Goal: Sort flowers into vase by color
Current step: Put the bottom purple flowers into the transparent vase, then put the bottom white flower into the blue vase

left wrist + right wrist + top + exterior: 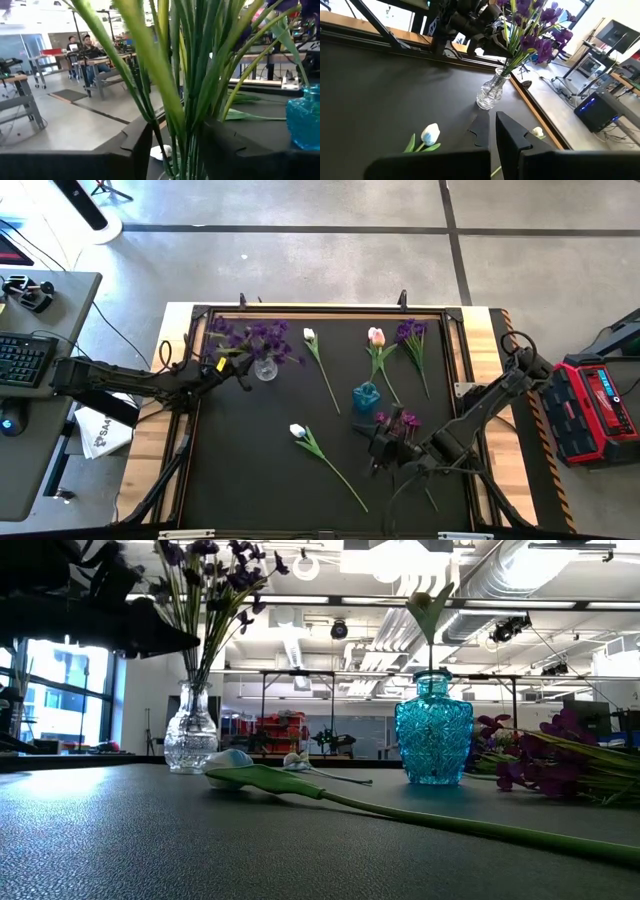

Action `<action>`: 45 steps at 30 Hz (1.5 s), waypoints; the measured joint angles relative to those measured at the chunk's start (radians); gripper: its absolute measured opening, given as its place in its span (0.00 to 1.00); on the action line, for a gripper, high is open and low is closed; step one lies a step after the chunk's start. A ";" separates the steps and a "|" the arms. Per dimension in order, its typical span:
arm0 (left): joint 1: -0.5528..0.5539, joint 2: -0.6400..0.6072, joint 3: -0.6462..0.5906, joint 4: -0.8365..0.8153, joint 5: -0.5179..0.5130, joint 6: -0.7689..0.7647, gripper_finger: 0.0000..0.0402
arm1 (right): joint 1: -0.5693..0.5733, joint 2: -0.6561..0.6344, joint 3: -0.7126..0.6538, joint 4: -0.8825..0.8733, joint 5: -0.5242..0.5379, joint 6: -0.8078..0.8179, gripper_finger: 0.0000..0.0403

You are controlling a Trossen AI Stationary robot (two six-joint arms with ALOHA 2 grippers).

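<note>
Several thin, springy purple sprigs [175, 75] stand between the left gripper's [175, 145] parted jaws; best gripped mid-stem, while the right gripper [492, 132] shows narrow, empty jaws.

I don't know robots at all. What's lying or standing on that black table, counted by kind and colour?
Glass vases: 2, a clear glass vase and a blue glass vase
White tulips lying flat: 2
Pink tulips: 2
Purple sprigs lying flat: 2
Purple bunch in the clear vase: 1; its stems can't be counted
Total: 9
</note>
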 joint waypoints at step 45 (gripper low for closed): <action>0.019 -0.053 0.529 -1.345 0.134 -0.438 0.69 | 0.003 0.002 0.000 -0.007 -0.101 0.112 0.00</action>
